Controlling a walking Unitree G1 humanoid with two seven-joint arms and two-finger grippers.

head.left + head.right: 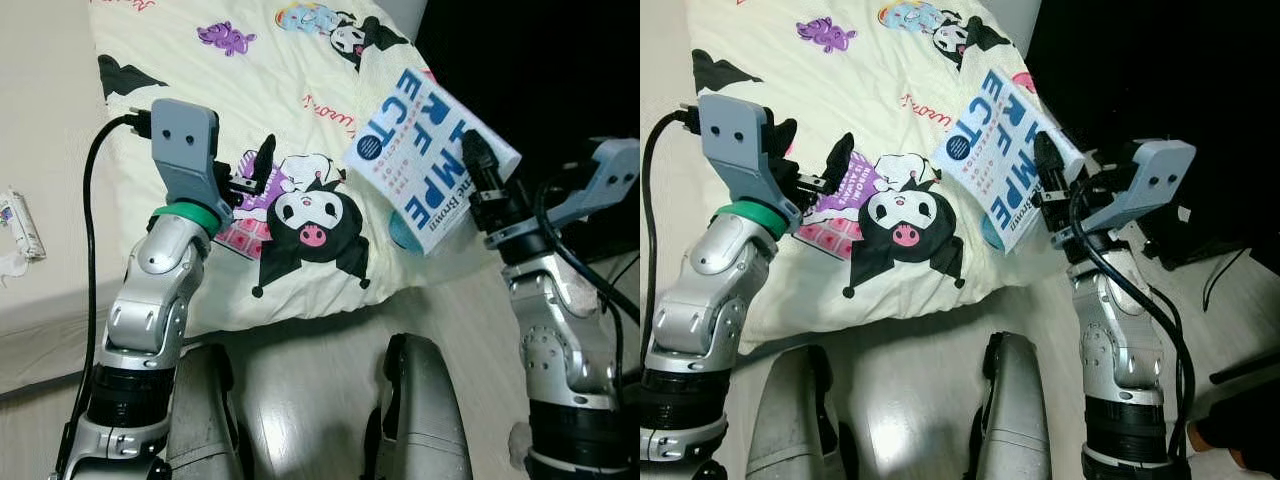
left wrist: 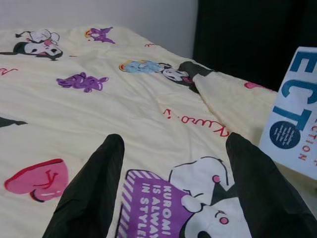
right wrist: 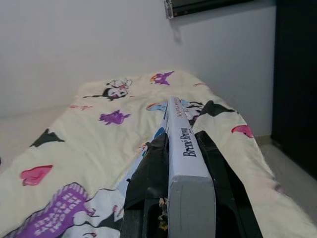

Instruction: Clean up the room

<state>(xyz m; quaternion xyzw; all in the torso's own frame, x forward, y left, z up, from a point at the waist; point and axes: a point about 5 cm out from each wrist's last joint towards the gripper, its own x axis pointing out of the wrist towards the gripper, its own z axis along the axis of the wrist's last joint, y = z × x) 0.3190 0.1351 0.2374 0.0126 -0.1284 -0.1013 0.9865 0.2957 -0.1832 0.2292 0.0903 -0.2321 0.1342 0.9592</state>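
blanket (image 1: 250,110): soft matt cloth | book (image 1: 425,160): glossy paper cover

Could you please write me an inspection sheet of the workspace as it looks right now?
Surface: pale yellow blanket with cartoon prints, spread over a bed; light wood floor below.
Job's things: white book with blue letters, held above the blanket's edge, spine gripped.
Clutter: small wrapper on the pale surface beside the blanket.
Grippers: right claw shut on the book; left claw open, holding nothing, hovering over the blanket.
Cables: black cable running down from the left wrist; black cables along the right forearm.
Surroundings: white wall behind the bed; dark area to the robot's right, contents unclear.
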